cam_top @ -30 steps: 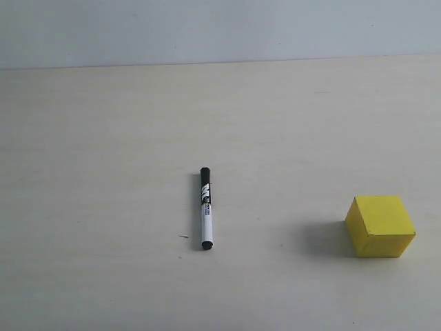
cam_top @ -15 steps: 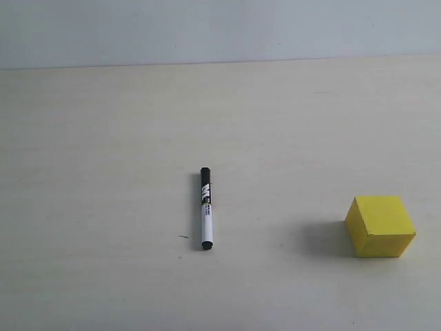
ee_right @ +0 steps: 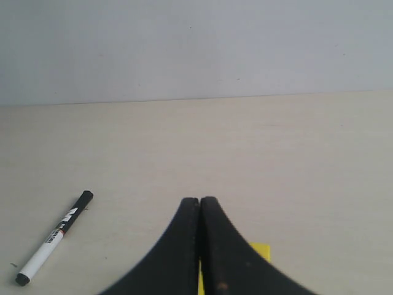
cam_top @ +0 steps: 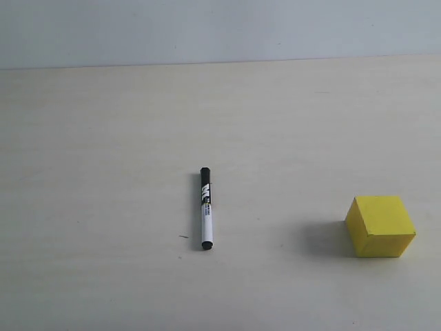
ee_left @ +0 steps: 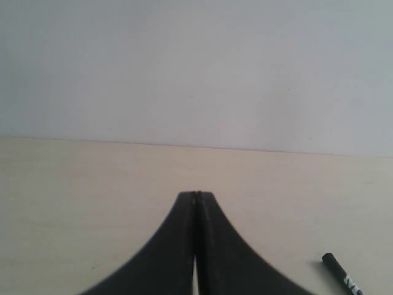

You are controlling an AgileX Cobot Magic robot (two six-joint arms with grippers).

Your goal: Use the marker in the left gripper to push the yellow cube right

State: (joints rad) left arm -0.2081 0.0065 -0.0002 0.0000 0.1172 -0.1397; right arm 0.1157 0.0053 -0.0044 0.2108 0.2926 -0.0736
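While the marker (cam_top: 205, 209) lies flat on the table (cam_top: 96, 138), the yellow cube (cam_top: 380, 226) sits well apart to its right; left gripper (ee_left: 196, 195) and right gripper (ee_right: 200, 200) both clenched, empty

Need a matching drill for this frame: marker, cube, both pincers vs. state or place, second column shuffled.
Things:
1. marker
2. cube
3. left pincer
4. right pincer

States or places:
A. shut, cube partly hidden behind it
B. lying flat, ungripped, left of the cube in the exterior view
C. shut, only the marker's black end in its view
D. yellow, on the right of the exterior view

Pairs: 1-B; 2-D; 3-C; 4-A
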